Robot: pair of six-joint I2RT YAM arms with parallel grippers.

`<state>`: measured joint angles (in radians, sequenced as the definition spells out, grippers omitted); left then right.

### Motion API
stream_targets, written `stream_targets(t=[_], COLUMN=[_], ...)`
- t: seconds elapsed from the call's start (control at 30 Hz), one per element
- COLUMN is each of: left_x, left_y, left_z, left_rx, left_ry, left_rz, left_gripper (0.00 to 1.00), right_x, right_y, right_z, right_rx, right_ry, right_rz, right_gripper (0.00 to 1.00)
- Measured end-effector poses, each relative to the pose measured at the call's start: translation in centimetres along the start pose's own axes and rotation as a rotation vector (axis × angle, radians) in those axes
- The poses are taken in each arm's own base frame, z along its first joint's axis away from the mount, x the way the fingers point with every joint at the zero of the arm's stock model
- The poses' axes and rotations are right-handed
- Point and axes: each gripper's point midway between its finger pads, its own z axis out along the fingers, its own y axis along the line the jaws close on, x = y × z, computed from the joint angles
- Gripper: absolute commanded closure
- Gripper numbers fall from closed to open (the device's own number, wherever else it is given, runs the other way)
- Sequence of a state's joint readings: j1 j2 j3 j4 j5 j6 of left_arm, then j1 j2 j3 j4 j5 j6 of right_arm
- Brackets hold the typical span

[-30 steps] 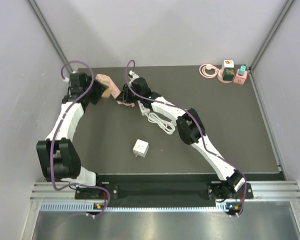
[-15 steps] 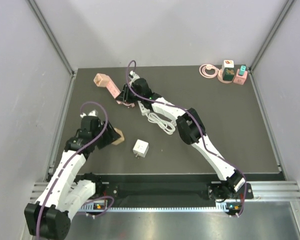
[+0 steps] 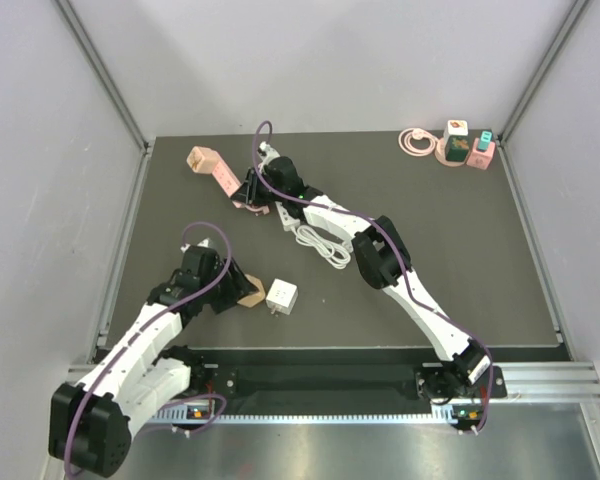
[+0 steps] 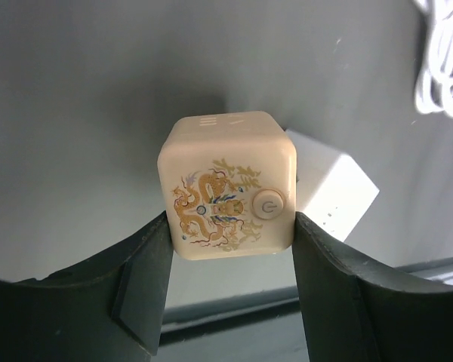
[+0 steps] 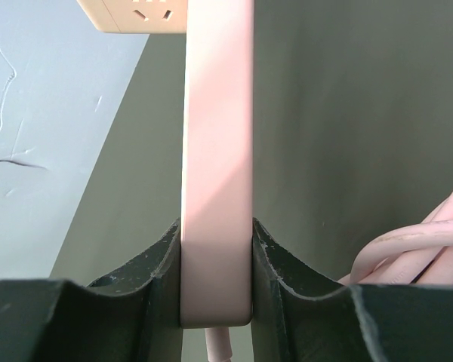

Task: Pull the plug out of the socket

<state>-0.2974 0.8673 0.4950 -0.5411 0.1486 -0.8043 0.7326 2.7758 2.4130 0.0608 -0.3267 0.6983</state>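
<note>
The plug [image 4: 226, 188] is a cream cube with a gold dragon print and a round power button. My left gripper [image 4: 230, 226] is shut on it, one finger on each side. In the top view the plug [image 3: 249, 294] is near the front of the mat, well apart from the socket [image 3: 220, 174]. The socket is a pink power strip lying at the back left. My right gripper [image 3: 250, 190] is shut on its near end. The right wrist view shows the socket's narrow pink body [image 5: 217, 151] squeezed between both fingers, its outlet end at the top.
A white cube adapter [image 3: 281, 295] sits just right of the held plug. A coiled white cable [image 3: 320, 245] lies under the right arm. A pink cable coil [image 3: 414, 141] and small coloured cube sockets [image 3: 458, 143] stand at the back right. Grey walls enclose the mat.
My left arm has swung from the socket's far end at the back left to the front of the mat, carrying the plug with it. The right arm has stayed still.
</note>
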Motion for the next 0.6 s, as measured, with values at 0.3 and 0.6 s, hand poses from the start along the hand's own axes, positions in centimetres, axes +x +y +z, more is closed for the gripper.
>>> stream_targets(t=[0.3,0.6], left_x=[-1.7,-2.2], left_y=[-0.3,-0.5], left_z=[0.8,0.3], left_rx=[0.000,0.001], left_ry=[-0.080,-0.105], left_rz=[-0.020,-0.010], left_gripper=[0.36,0.02], right_x=[0.0,0.1], right_y=[0.0,0.1], right_z=[0.0,0.0], right_rx=[-0.005,-0.008], right_ry=[0.000,0.002], right_rz=[-0.002,-0.009], right_gripper=[1.00,1.00])
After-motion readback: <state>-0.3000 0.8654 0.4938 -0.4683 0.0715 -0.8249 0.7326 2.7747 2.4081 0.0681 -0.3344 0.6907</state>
